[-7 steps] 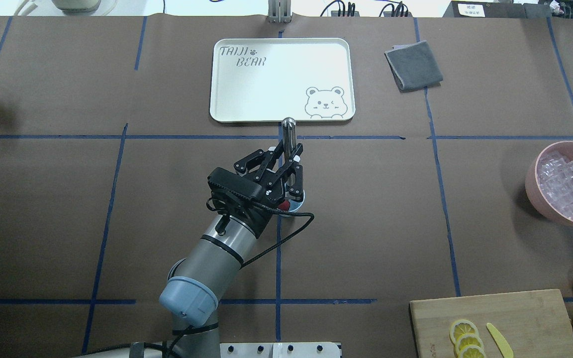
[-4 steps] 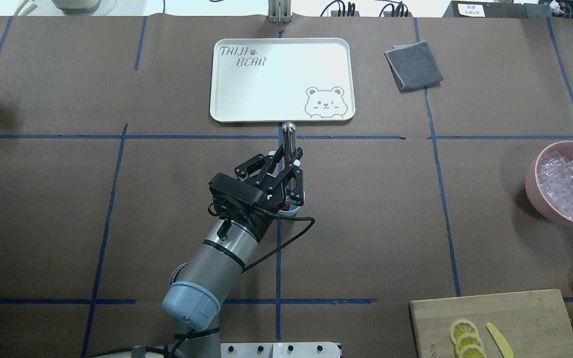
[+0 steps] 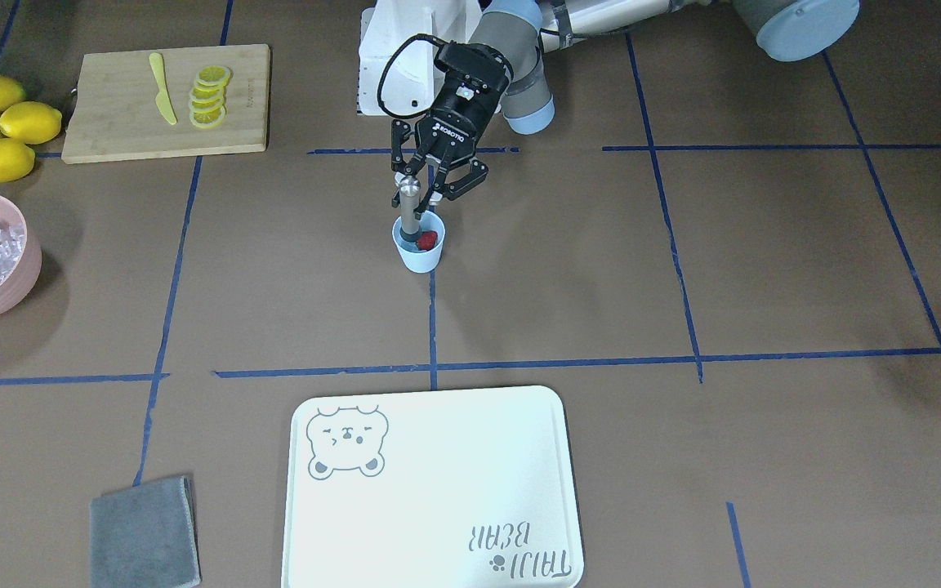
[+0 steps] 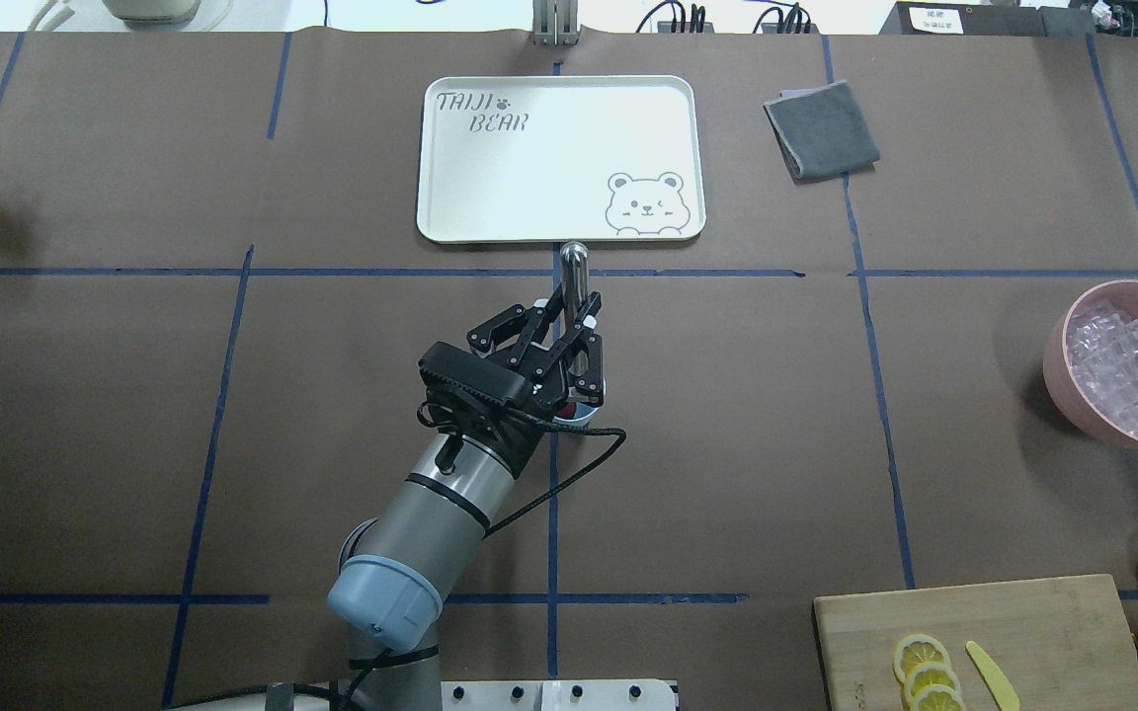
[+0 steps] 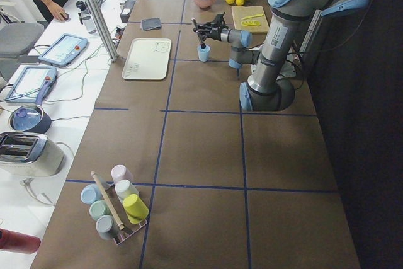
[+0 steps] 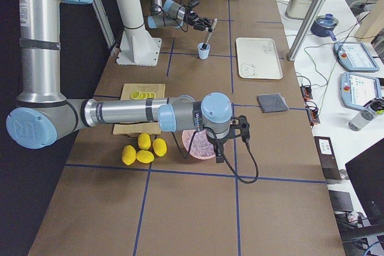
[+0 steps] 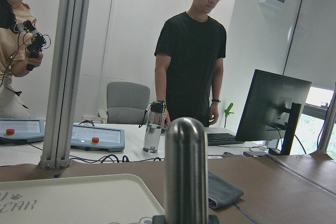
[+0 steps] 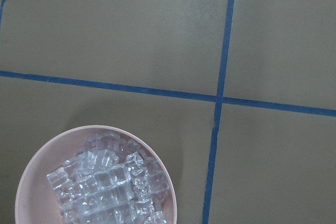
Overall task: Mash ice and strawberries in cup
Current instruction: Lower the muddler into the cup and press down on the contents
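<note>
L arm reaches fwd from the base to mid-tabletop, forearm sloping down, wrist tipped so the left end effector (image 3: 416, 189) points nearly level & away from the robot. Its fingers are closed tight on the upper shaft of a metal muddler (image 3: 410, 211), which stands about upright w/ its lower end inside the cup (image 3: 420, 255). The cup sits on the tabletop (image 3: 601, 269) by a blue-tape line, between the robot and the white tray (image 3: 438, 498), well apart from the tray. R arm stretches along the robot's right end of the tabletop, wrist held above it near the pink bowl (image 3: 23, 282). We see the right end effector (image 6: 213, 145) only in the right-side view, where it's open.

Only the front view shows the cup's inside: the strawberry (image 3: 428, 239) lies there, just beside the muddler's lower end. In the overhead view the L end effector covers nearly all of the cup; a sliver of rim shows. L wrist cam gives the muddler's rounded top, a tray corner, a grey cloth (image 3: 144, 531) & two people beyond the tabletop, but no fingers. R wrist cam looks straight down on the ice (image 8: 105, 187) heaped in the pink bowl, which is cut off at the frame's bottom.

Any ice in the cup is too small to make out.
</note>
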Motion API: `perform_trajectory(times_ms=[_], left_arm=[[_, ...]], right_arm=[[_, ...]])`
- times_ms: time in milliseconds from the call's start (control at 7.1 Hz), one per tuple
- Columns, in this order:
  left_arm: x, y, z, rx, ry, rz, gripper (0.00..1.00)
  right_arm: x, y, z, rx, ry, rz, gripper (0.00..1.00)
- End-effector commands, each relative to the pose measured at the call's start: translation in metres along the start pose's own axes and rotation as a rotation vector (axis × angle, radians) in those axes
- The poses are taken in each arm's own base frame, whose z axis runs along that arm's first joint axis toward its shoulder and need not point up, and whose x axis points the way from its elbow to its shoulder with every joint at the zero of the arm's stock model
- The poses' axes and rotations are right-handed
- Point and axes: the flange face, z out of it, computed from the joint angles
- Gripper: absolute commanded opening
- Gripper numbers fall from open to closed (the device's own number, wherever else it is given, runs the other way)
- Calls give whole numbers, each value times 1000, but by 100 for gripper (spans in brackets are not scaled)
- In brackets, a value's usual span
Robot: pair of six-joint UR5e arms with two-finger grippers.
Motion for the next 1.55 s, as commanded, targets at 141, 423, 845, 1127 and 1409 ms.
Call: perform_trajectory(times_ms=[141, 423, 845, 1127, 1409], left_arm=[[-5, 12, 2, -12, -10, 19, 0], [-8, 19, 3, -17, -20, 31, 0], [-10, 22, 4, -14, -28, 32, 0], [-8, 17, 4, -9, -26, 27, 0], [-1, -15, 1, 28, -2, 25, 0]], right_arm=[[0, 0, 0, 0, 1, 0, 100], [1, -1, 1, -1, 3, 0, 100], [2, -1, 1, -2, 3, 1, 100], [3, 1, 2, -4, 3, 2, 100], [6, 3, 5, -10, 2, 4, 100]])
